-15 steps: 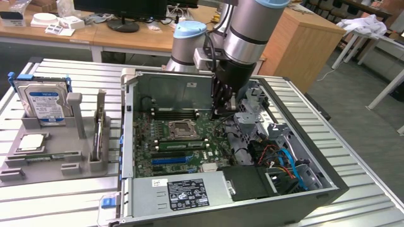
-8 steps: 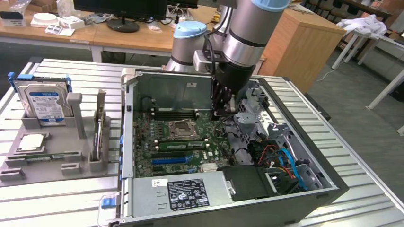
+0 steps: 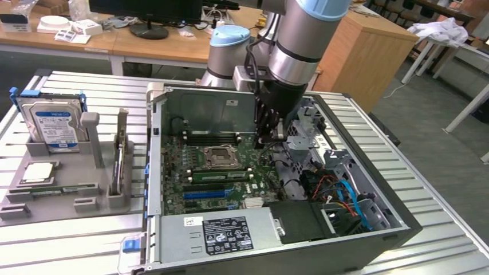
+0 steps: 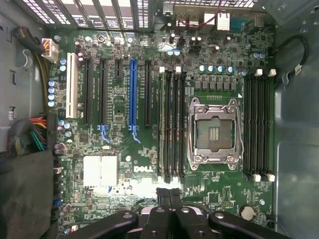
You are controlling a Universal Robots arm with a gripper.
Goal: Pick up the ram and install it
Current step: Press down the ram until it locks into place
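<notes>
The ram (image 3: 220, 175), a long green stick, stands seated in a slot just in front of the processor socket (image 3: 220, 154) on the motherboard inside the open computer case. My gripper (image 3: 269, 136) hangs over the board to the right of the socket, apart from the ram. In the wrist view my gripper (image 4: 169, 199) is shut, its black fingertips pressed together with nothing between them. Below it lie the socket (image 4: 212, 132) and a bank of memory slots (image 4: 172, 124) on one side, with a second bank (image 4: 259, 124) on the other.
A grey holder (image 3: 91, 166) on the exterior view's left carries a hard drive (image 3: 52, 123), a silver processor chip (image 3: 38, 172) and a second green stick (image 3: 54, 189). The case walls (image 3: 157, 172), power supply (image 3: 217, 232) and cables (image 3: 344, 195) surround the board.
</notes>
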